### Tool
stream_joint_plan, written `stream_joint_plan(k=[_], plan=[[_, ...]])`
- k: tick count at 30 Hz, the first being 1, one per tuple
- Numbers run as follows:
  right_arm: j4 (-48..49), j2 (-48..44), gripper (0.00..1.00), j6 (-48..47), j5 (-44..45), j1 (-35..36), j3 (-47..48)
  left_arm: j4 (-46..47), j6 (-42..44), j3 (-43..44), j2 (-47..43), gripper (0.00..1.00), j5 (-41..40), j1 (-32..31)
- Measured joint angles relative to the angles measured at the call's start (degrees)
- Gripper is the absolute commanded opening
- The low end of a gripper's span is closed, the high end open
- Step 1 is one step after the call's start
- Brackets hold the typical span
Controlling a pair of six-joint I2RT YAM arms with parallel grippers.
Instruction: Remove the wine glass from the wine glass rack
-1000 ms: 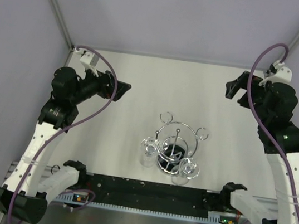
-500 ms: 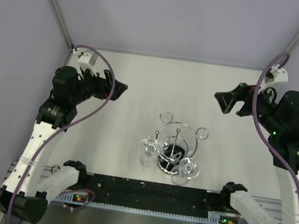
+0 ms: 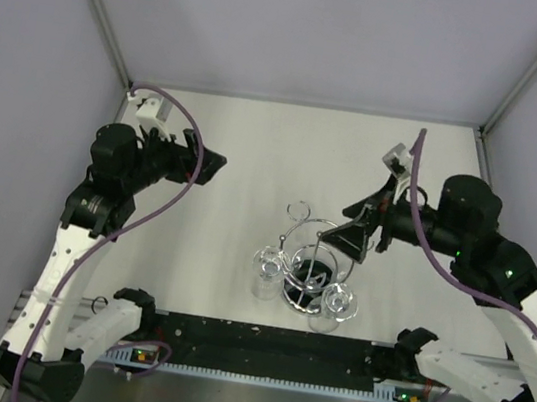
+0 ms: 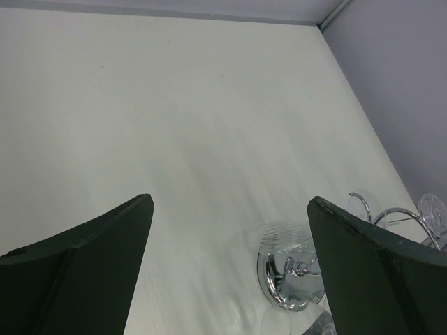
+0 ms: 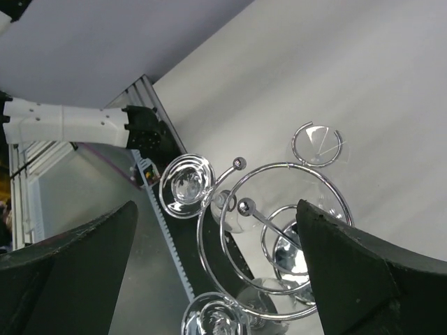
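Note:
The wine glass rack (image 3: 313,260) stands at the table's near middle, chrome with a large hoop and a central post. Two clear wine glasses hang upside down from it, one on the left (image 3: 265,269) and one at the near right (image 3: 336,303). My right gripper (image 3: 358,227) is open and empty, hovering just above the rack's right side. In the right wrist view the hoop (image 5: 230,209), the feet of both glasses (image 5: 186,186) (image 5: 213,317) and an empty ring (image 5: 318,144) lie between the open fingers (image 5: 363,265). My left gripper (image 3: 208,165) is open and empty, far left of the rack.
The rack's mirrored base (image 4: 285,273) shows low in the left wrist view, between the open fingers (image 4: 84,258). A black rail (image 3: 268,341) with both arm bases runs along the near edge. Purple walls close in the left, back and right sides.
My right arm has swung from the far right corner in towards the middle, bringing its open gripper over the rack. The left gripper has barely shifted.

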Motion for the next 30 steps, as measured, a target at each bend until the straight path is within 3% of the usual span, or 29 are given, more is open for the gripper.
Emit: stream_joint_plan(k=[11, 30], plan=[[-1.7, 6.0, 0.89, -2.1, 19.8, 13.4, -2.3, -0.7, 0.0, -1.0, 0.1, 0.98, 0.0, 0.0], [-1.5, 7.1, 0.68, -2.3, 26.5, 20.2, -3.9, -0.6, 0.2, -1.3, 0.3, 0.98, 0.0, 0.0]])
